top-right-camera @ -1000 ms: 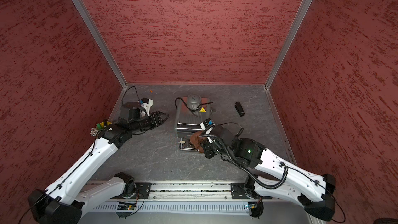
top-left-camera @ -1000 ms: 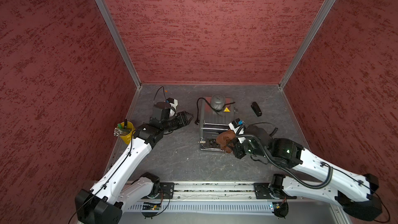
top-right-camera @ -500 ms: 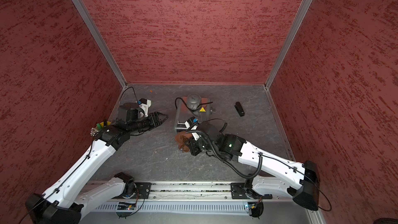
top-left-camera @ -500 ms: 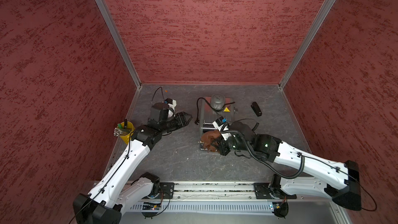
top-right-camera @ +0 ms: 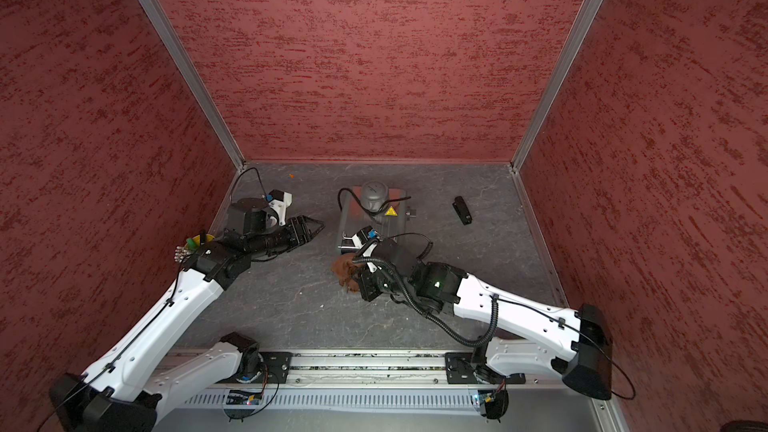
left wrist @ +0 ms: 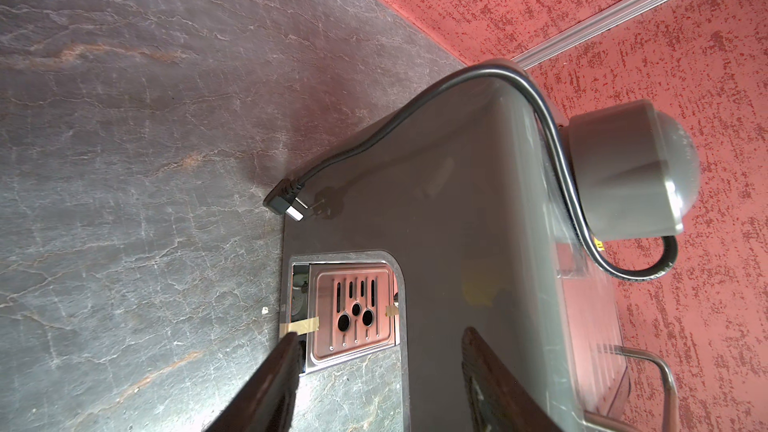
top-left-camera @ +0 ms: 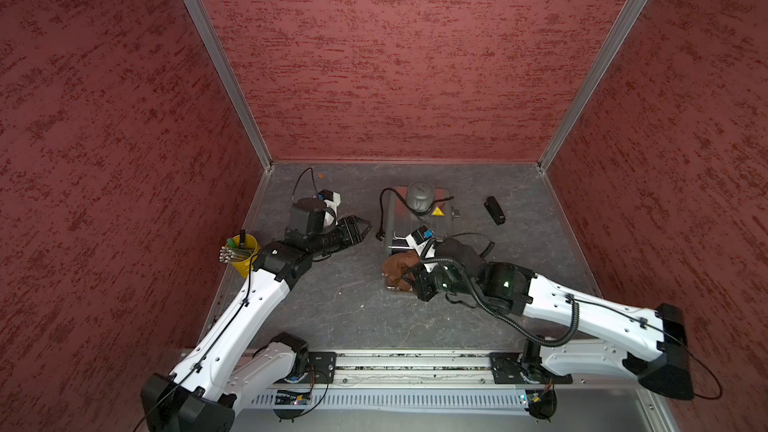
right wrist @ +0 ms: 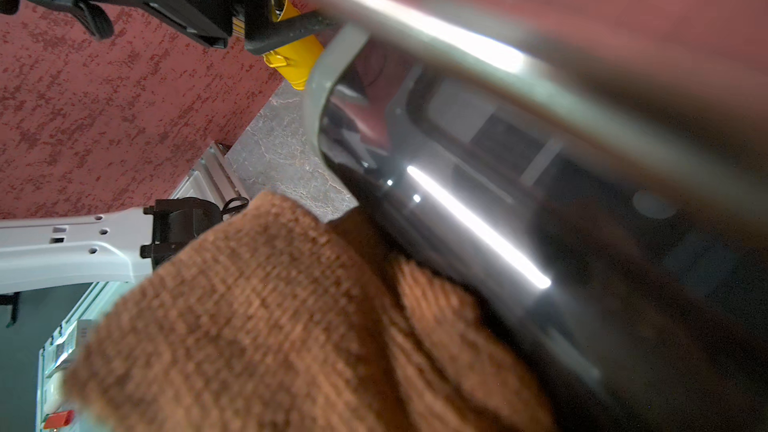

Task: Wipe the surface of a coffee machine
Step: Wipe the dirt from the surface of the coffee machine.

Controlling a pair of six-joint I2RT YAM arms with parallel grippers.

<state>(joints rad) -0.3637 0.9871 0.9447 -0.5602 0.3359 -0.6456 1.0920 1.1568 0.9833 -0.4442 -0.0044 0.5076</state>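
Observation:
The coffee machine [top-left-camera: 419, 220] [top-right-camera: 376, 220], a grey-silver box with a rounded dome [top-left-camera: 420, 198] and a yellow warning sticker, stands at mid-table in both top views. Its black cord [left wrist: 374, 143] loops over the top and down its left side, the plug [left wrist: 286, 205] by the base. My right gripper [top-left-camera: 406, 278] is shut on a brown cloth [top-left-camera: 399, 268] [right wrist: 291, 317], pressed to the machine's lower front by the drip tray [left wrist: 353, 313]; the cloth hides the fingers. My left gripper [top-left-camera: 365, 226] [left wrist: 380, 333] hangs open left of the machine, empty.
A yellow cup of sticks [top-left-camera: 241, 253] stands by the left wall, close to my left forearm. A small black object [top-left-camera: 494, 210] lies right of the machine. Red walls close off three sides; the arms' metal rail [top-left-camera: 415, 361] runs along the front.
My right gripper has swept the brown cloth leftward across the machine's lower front. The left arm has hardly shifted and its gripper stays open.

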